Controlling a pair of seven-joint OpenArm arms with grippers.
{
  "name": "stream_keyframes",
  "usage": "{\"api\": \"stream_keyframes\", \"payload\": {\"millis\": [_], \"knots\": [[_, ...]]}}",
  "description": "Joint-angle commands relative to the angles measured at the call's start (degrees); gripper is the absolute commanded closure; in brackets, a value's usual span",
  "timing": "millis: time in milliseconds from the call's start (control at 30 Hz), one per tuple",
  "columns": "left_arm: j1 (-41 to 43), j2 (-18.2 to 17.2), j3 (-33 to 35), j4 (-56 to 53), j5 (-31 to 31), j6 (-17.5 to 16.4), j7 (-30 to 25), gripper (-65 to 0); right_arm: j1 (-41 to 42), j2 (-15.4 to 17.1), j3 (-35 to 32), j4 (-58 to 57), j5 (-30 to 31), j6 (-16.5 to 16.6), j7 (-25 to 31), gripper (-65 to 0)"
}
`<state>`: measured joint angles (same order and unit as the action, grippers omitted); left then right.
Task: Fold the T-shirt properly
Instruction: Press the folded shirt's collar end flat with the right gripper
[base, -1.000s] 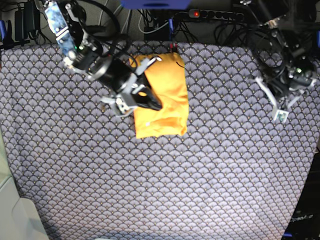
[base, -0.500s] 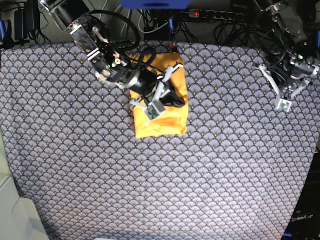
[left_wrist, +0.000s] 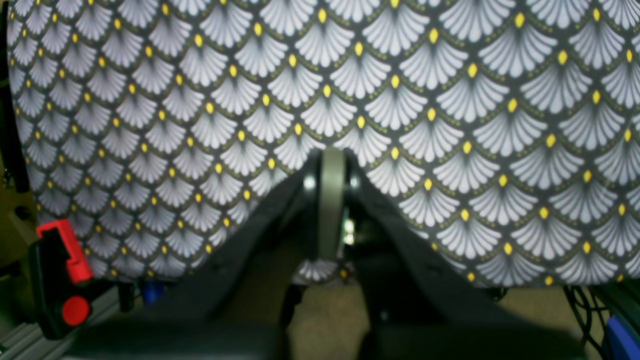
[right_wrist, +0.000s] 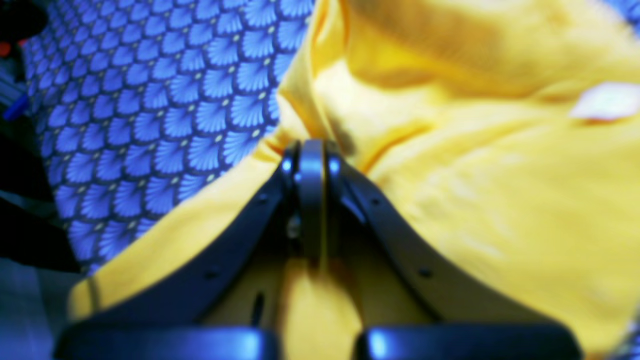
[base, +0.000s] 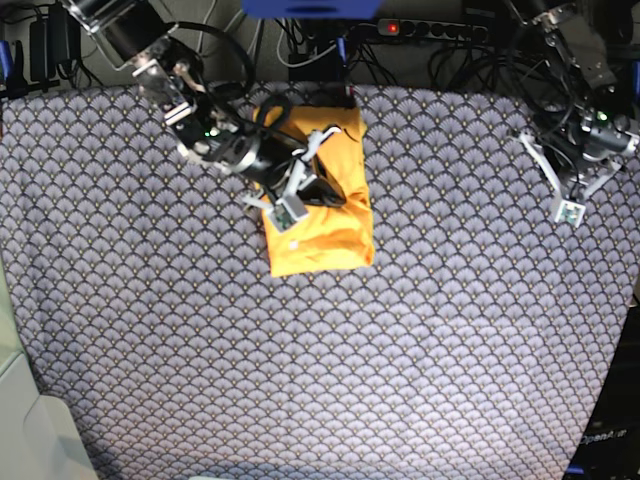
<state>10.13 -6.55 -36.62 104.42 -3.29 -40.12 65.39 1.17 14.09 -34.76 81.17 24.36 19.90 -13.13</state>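
Pressing down: right claw, closed, atop folded T-shirt.

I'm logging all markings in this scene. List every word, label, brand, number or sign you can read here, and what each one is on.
"OpenArm": faint, only partly legible lettering on the dark panel at the base view's lower right edge.
White tag on the T-shirt: too blurred to read.
Red clamp in the left wrist view: no text seen.
Patterned cloth, right gripper, left gripper: no lettering visible.
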Motion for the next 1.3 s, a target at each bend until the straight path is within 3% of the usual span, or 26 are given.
{"api": "stream_keyframes", "payload": {"millis": [0, 100, 300, 433, 600, 800, 1067, 1267], "knots": [[-0.33, -0.53, -0.17, 1.12, -0.27, 0.12, -0.64, 0.0, 1.25, -0.50, 0.26, 2.83, 0.83, 0.63, -0.19, 0.0], [-0.15, -0.53, -0.17, 1.12, -0.27, 0.12, -0.64, 0.0, 3.53, -0.77, 0.26, 5.03, 0.83, 0.80, -3.80, 0.0], [0.02, -0.44, -0.26, 1.12, -0.27, 0.12, -0.64, 0.0, 8.28, -2.53, 0.08, 0.37, 0.83, 1.33, -4.06, 0.0], [0.02, -0.44, -0.26, 1.12, -0.27, 0.12, -0.55, 0.0, 11.62, -4.55, 0.43, -7.01, 0.83, 5.55, -3.62, 0.0], [0.11, -0.44, -0.26, 1.12, -0.27, 0.12, -0.55, 0.0, 15.58, -5.60, 0.08, -13.87, 0.83, 5.64, -3.45, 0.0], [0.11, -0.44, 0.01, 1.12, -0.27, 0.12, -0.55, 0.0, 19.01, -5.60, -0.01, -14.40, 0.83, 5.64, -3.53, 0.0], [0.11, 0.61, 0.01, 1.12, -0.27, 0.12, -0.55, 0.0, 20.59, -4.64, 0.08, -18.70, 0.83, 5.64, -2.57, 0.0], [-0.24, 0.26, 0.09, 0.33, -0.18, 0.12, -1.08, 0.0, 15.14, 2.05, 0.52, -4.46, 0.92, 5.37, -4.06, 0.0]]}}
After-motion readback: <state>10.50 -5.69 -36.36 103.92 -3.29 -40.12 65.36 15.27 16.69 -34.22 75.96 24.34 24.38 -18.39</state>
